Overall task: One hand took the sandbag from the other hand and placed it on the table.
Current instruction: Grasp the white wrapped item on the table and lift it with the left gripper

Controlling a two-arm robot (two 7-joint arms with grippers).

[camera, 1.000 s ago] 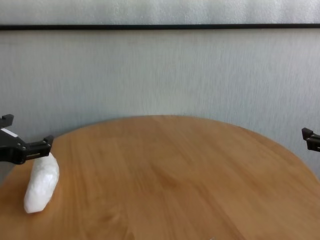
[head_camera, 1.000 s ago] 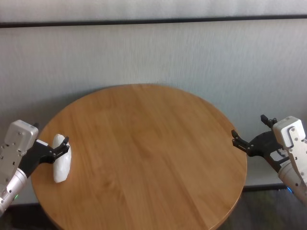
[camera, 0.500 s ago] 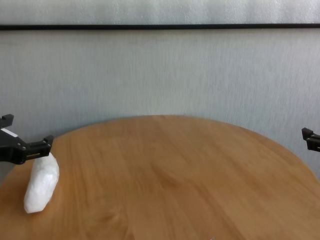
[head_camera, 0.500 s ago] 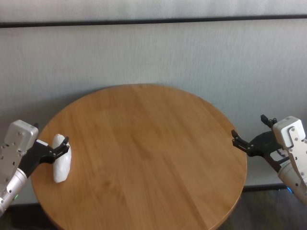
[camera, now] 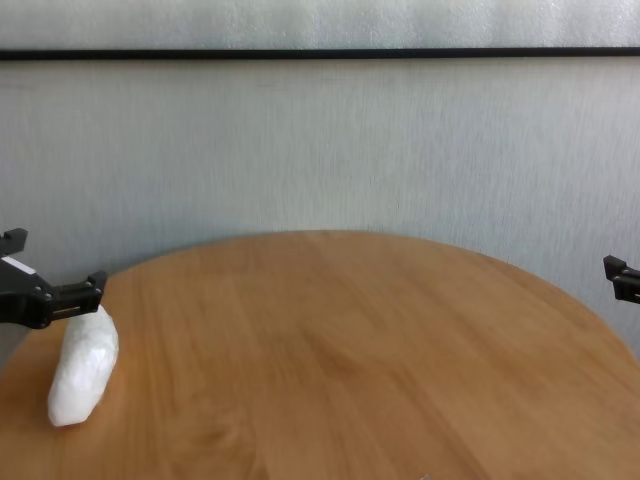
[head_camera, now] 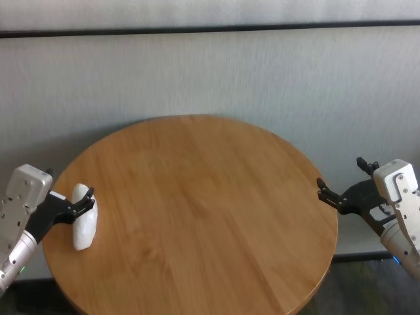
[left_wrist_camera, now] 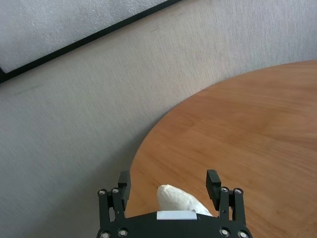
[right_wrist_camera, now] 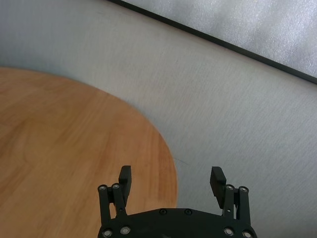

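1 table (head_camera: 197, 210), round, light wood top, fills centre and lower part of the head view.

1 sandbag (head_camera: 84, 225), white, lumpy, lower left of the head view, lying on the table near its left edge.

2 grippers, black, two fingers each, so 4 fingers total. left gripper (head_camera: 71, 203) at lower left of the head view, jaws spread, held above the sandbag. right gripper (head_camera: 340, 178) at right edge of the head view, jaws spread, nothing between them.

1 wall (head_camera: 210, 72), grey, across the top, with 1 dark horizontal strip (head_camera: 210, 29).
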